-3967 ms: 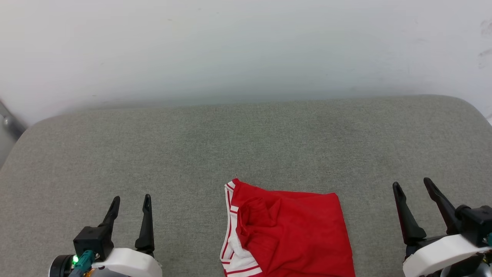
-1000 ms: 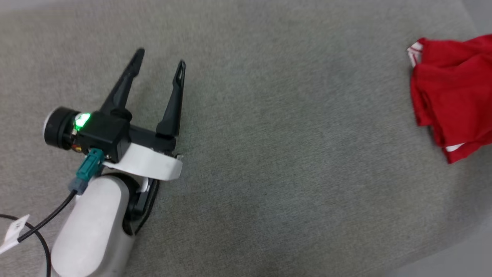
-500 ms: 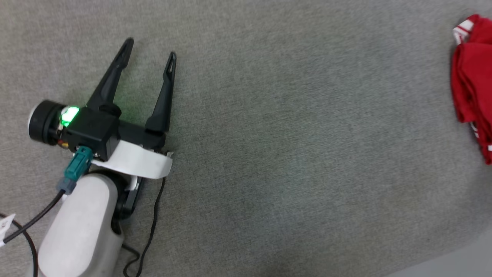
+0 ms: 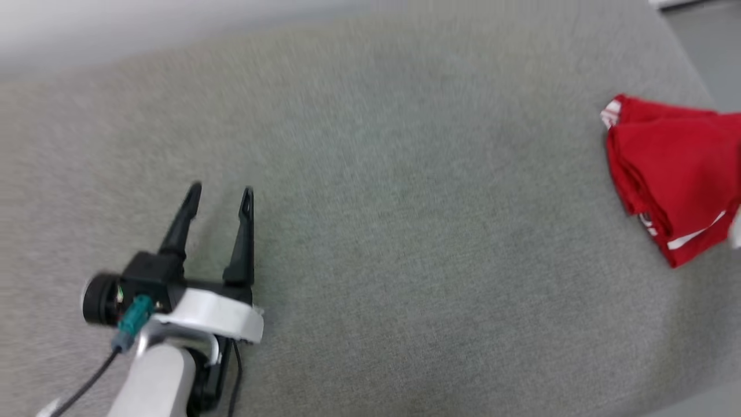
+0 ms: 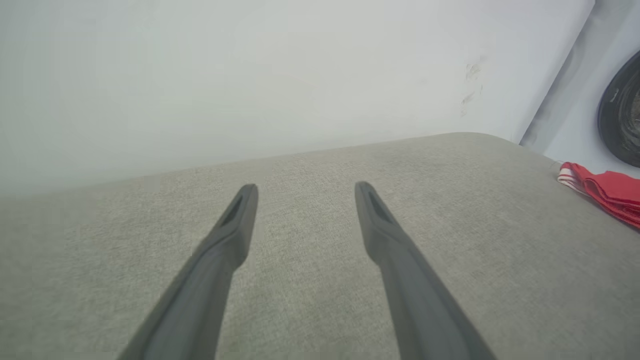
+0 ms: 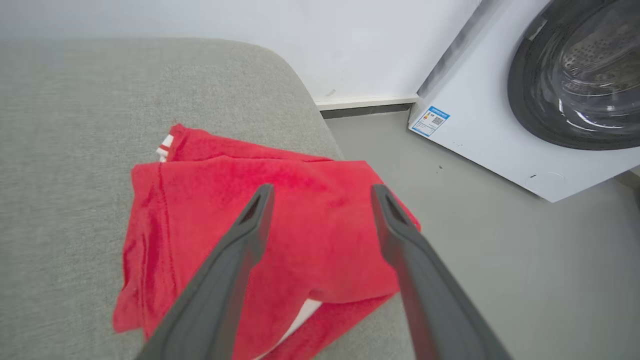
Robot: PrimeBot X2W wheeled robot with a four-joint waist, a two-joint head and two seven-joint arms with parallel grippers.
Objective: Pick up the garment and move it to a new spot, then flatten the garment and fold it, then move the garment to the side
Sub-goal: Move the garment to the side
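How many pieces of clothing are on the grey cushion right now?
1. The red garment lies loosely folded near the right edge of the grey cushion, in front of the open right gripper. Its folds could hide more.

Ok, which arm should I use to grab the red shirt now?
Right. The right gripper is open and aimed at the garment just ahead of it, at the right edge of the grey surface. The left gripper, also open, sits far across the surface from it.
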